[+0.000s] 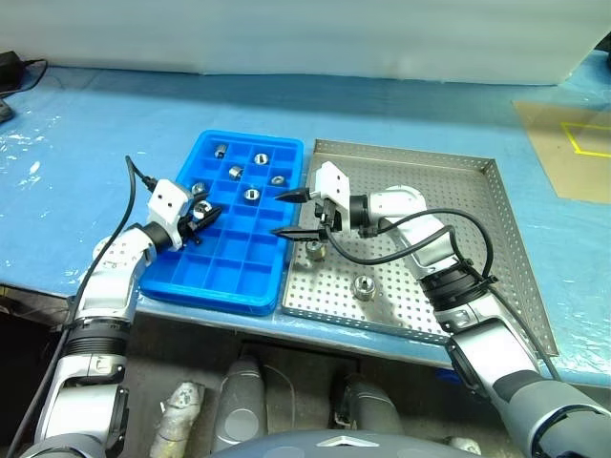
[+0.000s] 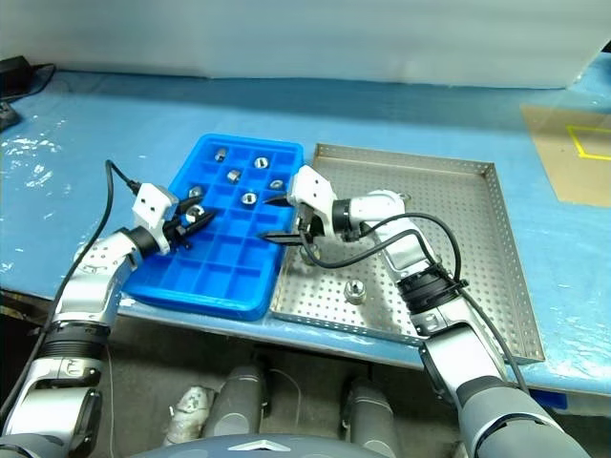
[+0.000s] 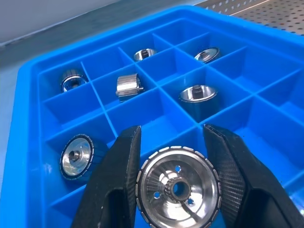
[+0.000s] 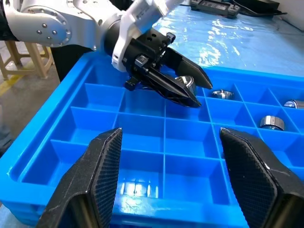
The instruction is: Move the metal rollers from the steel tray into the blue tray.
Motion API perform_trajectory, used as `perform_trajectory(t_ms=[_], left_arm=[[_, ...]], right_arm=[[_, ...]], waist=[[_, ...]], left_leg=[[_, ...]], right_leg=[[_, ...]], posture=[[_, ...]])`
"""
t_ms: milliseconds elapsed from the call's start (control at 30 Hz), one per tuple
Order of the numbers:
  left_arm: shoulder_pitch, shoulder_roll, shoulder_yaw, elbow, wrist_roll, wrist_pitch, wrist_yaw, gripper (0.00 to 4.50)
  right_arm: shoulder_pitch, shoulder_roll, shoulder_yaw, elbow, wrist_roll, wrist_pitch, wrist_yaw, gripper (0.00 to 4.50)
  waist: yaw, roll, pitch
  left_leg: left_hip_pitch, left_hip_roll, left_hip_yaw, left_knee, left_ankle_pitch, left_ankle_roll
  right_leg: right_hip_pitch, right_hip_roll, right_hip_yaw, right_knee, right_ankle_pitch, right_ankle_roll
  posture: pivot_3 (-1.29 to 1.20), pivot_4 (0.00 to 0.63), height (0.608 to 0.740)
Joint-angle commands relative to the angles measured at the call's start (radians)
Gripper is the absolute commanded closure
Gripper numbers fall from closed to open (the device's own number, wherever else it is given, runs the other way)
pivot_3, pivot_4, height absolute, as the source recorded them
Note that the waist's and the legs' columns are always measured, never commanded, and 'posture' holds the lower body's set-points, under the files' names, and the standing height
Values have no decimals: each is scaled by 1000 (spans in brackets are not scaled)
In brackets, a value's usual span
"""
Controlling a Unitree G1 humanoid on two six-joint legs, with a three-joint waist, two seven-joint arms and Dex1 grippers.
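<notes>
Currently one metal roller [image 3: 178,189] is clamped in the left end effector [image 1: 202,218] over the blue tray [image 1: 250,277], where six more rollers sit in separate compartments. Three rollers [image 1: 364,285] lie on the steel tray [image 1: 477,239], just beside it on the bench [image 1: 115,124]. Right end effector [image 1: 289,214] hangs open and empty over the trays' shared edge, pointing left.

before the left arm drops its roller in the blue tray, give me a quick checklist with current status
1. Left gripper shut on a roller: ok.
2. Held roller is over the blue tray, not the steel tray: ok.
3. Cell right under the roller is free: cannot tell, the roller hides it.
4. Free cells nearby: ok, many lie beside the filled ones.
5. Right gripper open, holding nothing, apart from the left gripper: ok.
6. Rollers left on the steel tray: not ok, three remain, one mostly hidden by the right arm.
</notes>
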Motion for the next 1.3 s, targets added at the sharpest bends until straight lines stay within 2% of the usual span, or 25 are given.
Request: perform_trajectory(t_ms=[33,200,400,567,800,967,1167,1300], left_arm=[[-29,-7,-16,39,9,-49,2,2755],[-48,-16,-31,68,-6,-51,-29,2755],[-79,-16,-31,88,-20,-37,-54,825],[-141,-36,3,50,-67,-30,-28,825],[-284,-31,-2,58,-129,16,-98,825],[-432,-48,-47,214,-96,-40,-165,825],[-599,-188,-105,494,-50,-157,-241,825],[-696,-293,-139,679,-7,-213,-285,825]], right_arm=[[12,-15,-22,-51,0,-3,-10,1156],[27,-27,-28,-66,-1,5,-26,1156],[40,-31,-28,-86,-2,12,-43,1156],[43,-35,-35,-89,3,16,-54,1156],[51,-67,-63,-94,1,18,-75,1156],[73,-110,-133,-142,18,58,-127,1156],[192,-225,-250,-288,25,138,-190,1156],[314,-290,-355,-433,41,229,-257,1156]], waist=[[0,0,0],[-1,0,0],[-3,0,0],[-2,0,0],[-5,0,0],[-8,0,0],[-17,0,0],[-55,-1,0]], left_leg=[[0,0,0,0,0,0],[0,0,0,0,0,0],[0,0,1,0,0,0],[0,0,1,1,0,-1],[0,0,2,1,1,-1],[0,-1,2,1,1,-1],[0,-2,2,3,-1,1],[-1,-2,2,5,-2,4]], right_leg=[[0,0,0,0,0,0],[0,0,0,1,0,0],[0,0,0,1,0,0],[0,0,0,1,0,0],[0,0,0,1,0,0],[0,0,0,1,0,0],[3,0,1,0,2,4],[3,0,2,0,4,6]], posture=[[168,150,740],[150,150,740],[136,150,740],[119,150,740],[72,150,740],[-10,150,740],[-208,150,740],[-358,150,740]])
